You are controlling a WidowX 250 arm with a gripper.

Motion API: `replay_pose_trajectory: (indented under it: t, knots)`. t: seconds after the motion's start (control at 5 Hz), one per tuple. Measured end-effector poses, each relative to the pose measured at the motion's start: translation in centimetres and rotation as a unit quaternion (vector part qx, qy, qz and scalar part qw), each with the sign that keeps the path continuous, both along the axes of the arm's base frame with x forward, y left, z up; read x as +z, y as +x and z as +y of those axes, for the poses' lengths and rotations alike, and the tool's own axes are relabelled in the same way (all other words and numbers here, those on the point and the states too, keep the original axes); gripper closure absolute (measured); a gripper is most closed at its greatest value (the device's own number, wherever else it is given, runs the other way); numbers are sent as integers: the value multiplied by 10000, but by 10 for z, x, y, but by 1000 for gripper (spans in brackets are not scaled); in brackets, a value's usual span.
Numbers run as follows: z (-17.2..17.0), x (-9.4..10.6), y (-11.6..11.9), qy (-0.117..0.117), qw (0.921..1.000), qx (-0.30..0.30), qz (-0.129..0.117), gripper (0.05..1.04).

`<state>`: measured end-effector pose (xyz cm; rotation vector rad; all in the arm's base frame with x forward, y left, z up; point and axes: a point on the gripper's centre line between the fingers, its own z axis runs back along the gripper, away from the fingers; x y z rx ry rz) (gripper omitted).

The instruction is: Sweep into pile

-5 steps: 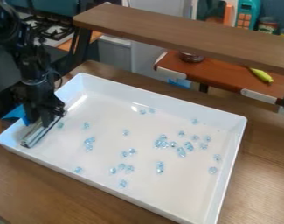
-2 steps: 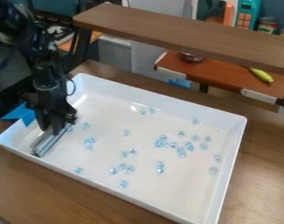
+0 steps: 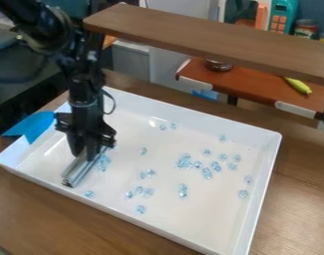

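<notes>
Beads (image 3: pixel 184 163) lie scattered from the middle of the tray (image 3: pixel 262 184) toward its right edge and beside the metal blade (image 3: pixel 80 170) my gripper (image 3: pixel 86 149) clamps at left, so I'd sweep slowly rightward, blade flat, letting none slip round its ends.

Glassy bluish pieces (image 3: pixel 183 189) lie scattered in tray (image 3: pixel 211 214).

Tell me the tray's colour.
The tray is white, shown best in the camera view.
</notes>
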<state>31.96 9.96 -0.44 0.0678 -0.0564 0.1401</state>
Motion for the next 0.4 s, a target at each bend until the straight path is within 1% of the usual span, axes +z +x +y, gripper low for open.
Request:
replay_pose_trajectory:
  t: [0.2, 0.4]
  knots:
    - [-22, -1, 4, -44, 10000, -41, 14, 761]
    - [-51, 0, 6, -180, 9998, -74, 50, 761]
